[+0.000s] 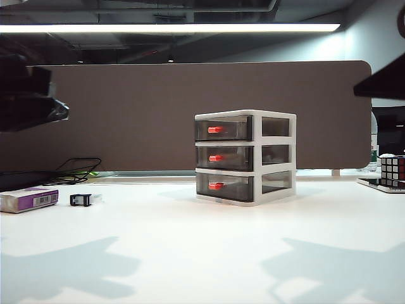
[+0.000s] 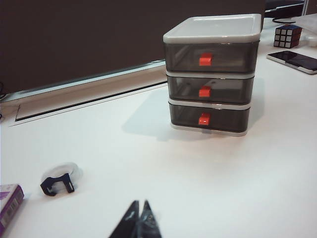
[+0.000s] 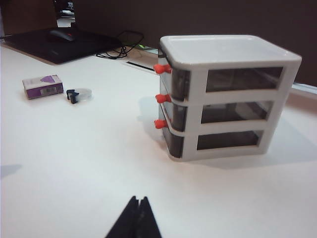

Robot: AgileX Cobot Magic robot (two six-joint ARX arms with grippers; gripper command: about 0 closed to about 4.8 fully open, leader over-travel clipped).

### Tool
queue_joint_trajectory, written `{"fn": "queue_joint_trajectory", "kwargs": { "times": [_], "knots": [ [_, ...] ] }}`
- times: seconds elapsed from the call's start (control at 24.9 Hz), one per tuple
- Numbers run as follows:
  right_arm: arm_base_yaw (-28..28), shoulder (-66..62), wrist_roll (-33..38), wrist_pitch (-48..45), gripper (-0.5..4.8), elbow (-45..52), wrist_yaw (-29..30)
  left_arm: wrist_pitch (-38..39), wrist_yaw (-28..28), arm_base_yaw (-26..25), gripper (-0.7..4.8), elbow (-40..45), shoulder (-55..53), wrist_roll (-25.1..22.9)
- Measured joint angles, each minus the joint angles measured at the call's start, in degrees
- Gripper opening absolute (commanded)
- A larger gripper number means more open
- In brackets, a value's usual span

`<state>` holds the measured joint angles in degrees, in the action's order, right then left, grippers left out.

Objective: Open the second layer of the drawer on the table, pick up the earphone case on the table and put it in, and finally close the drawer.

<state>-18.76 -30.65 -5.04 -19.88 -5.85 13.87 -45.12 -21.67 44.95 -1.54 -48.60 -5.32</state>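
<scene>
We see the drawer [image 1: 245, 157] standing on the white tabletop [image 1: 202, 253], toward the far side, and its second layer [image 1: 224, 158] is shut like the other two. Our left claw [image 2: 139, 214] and right claw [image 3: 136, 210] both hang above the near tabletop, pressed together and pinching nothing. We cannot find the earphone case; far left lie a purple-and-white box [image 1: 28, 199] and a small black clip [image 1: 81, 200].
</scene>
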Motion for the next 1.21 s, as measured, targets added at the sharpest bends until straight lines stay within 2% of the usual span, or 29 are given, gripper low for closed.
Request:
{"fn": "queue_joint_trajectory", "kwargs": {
  "times": [0.2,0.52,0.84,0.92,1.12,1.21],
  "knots": [
    [0.00,4.26,0.96,-3.32,-0.04,5.05,-0.33,-1.66,0.02,0.02,-0.06,1.46,0.31,1.31],
    [1.22,5.60,1.60,-2.10,-0.04,5.44,-3.06,0.50,-0.26,-0.02,-0.06,1.46,3.58,2.43],
    [6.38,5.57,1.62,-2.12,-0.04,5.44,0.76,20.24,-1.60,0.02,-0.06,1.49,25.46,2.47],
    [7.17,5.60,1.60,-2.34,-0.04,5.44,1.14,24.37,-3.58,0.02,-0.06,1.46,30.53,2.43],
    [7.72,5.57,-0.39,-3.37,-0.04,5.44,1.18,30.27,-5.22,0.02,-0.06,1.46,36.54,0.22],
    [9.33,5.57,-0.66,-3.37,-0.04,5.44,0.70,32.63,-5.60,-0.33,-0.06,1.49,38.77,-2.01]
  ]
}}
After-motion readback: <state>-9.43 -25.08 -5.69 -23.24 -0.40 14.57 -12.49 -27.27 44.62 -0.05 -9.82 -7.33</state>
